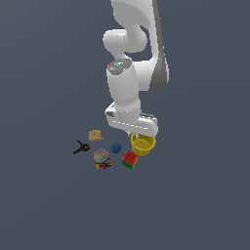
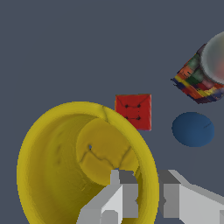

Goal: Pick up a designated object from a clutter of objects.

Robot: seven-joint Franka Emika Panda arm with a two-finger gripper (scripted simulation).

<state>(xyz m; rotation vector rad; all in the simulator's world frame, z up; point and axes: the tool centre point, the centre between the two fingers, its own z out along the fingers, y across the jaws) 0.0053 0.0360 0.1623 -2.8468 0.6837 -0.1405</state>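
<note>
1. Yellow cup (image 1: 143, 144) is my landmark: it stands upright and mouth-up on the grey floor (image 1: 49, 205), at the end of the clutter nearest the exterior view's right.
2. I have the gripper (image 2: 142, 197) right at that cup; in the exterior view the white hand covers the cup's far rim.
3. On the wrist view, one finger (image 2: 118, 197) sits inside the cup's mouth and the other sits outside the wall, so the yellow rim runs between them.
4. The jaws straddle that wall with a gap showing; whether the pads actually press the rim, I cannot tell.
5. The cup's base looks to be on the floor in the exterior view, though I cannot be sure.
6. Just beside the cup, toward the exterior view's lower left of it, lies the red-green cube (image 1: 129, 159), close to the cup but apart.
7. The blue ball (image 1: 115, 147) sits near the cup on the exterior view's left side of it.
8. Beyond the ball from the cup is the multicoloured domed toy (image 1: 101, 158).
9. Farther from the cup again are the tan block (image 1: 95, 135) and the black-and-red clamp (image 1: 81, 147), well apart from it.
</note>
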